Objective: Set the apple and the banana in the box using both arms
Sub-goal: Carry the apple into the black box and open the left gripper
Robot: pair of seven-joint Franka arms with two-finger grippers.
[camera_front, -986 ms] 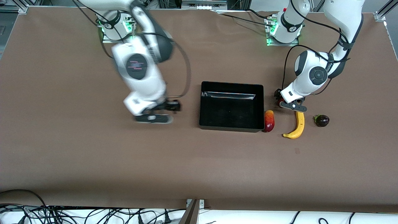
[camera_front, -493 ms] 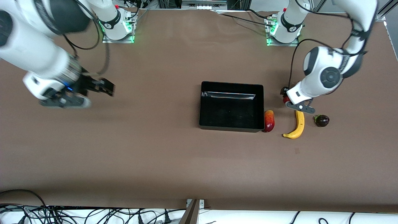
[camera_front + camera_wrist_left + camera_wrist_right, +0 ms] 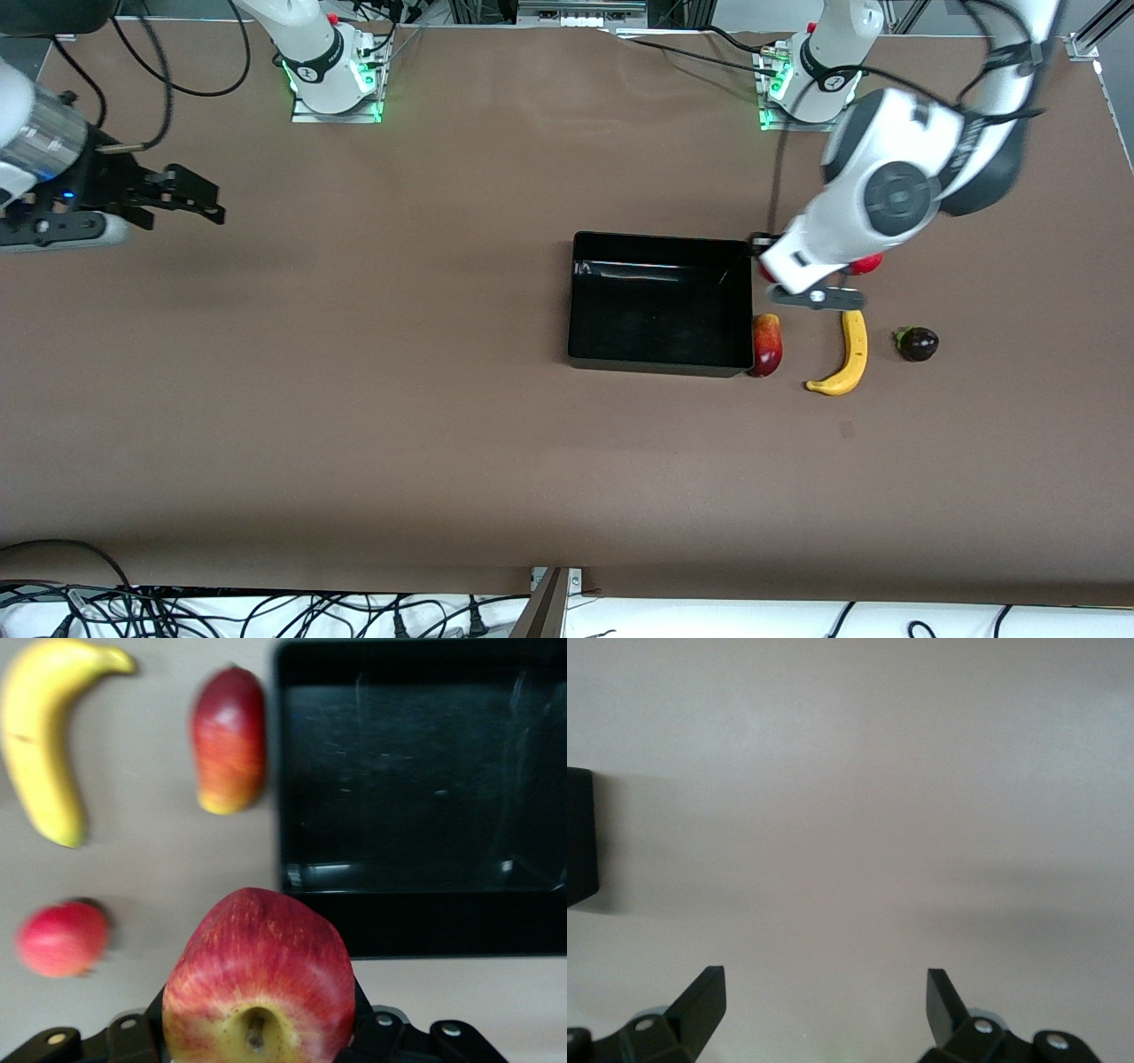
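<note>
Bare table (image 3: 399,425) surrounds the empty box (image 3: 659,303). The apple (image 3: 258,981) is gripped by the left gripper (image 3: 257,1041) above the box's corner; the banana (image 3: 846,356) lies nearby. The right gripper (image 3: 824,992) is spread wide at the table's edge.

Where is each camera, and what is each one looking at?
Front view: high up across the table, facing both robots; it sees the box, banana, both white arms, and the right gripper at the right arm's end of the table.
Left wrist view: on the left arm's wrist, looking down past the left gripper, which holds the apple.
Right wrist view: on the right arm's wrist, looking down at bare table between its open fingers.
Shared: the front and left wrist views both show the box, banana and mango.
</note>
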